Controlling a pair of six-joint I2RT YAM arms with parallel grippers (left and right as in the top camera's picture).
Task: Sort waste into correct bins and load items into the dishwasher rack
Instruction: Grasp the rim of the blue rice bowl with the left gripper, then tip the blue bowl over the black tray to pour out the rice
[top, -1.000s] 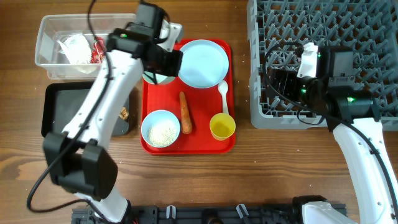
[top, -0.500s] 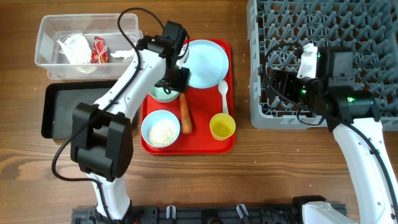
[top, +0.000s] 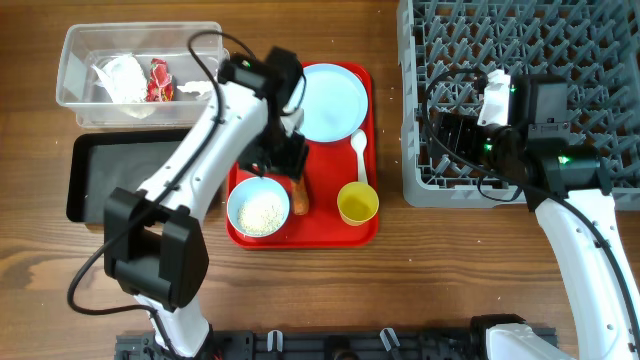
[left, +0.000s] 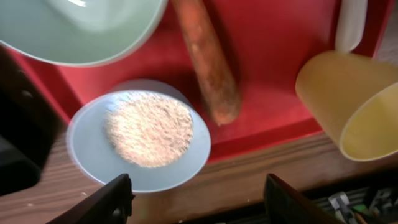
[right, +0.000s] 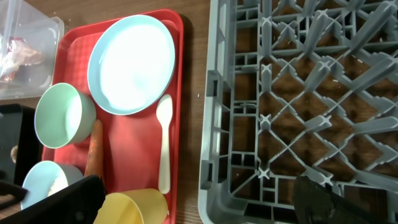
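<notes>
Your left gripper (left: 198, 202) hangs spread, empty, above the long orange carrot (left: 208, 68) lying on the red plastic tray (left: 277, 68), likely lining up a pinch. Right gripper (right: 196, 196), also spread, idles over the grey pegged plastic rack (right: 210, 112).

- The wooden table (top: 480, 260) carries four things.
- The red tray (top: 322, 228) lies directly under the left gripper (top: 287, 165).
- The tub (top: 75, 60) sits to that gripper's left and farther out.
- The black tray (top: 95, 180) lies left of the same gripper, just beside the tub on the nearer side.
- The rack (top: 600, 60) lies under the right gripper (top: 445, 135), which hangs above its near-left corner.
</notes>
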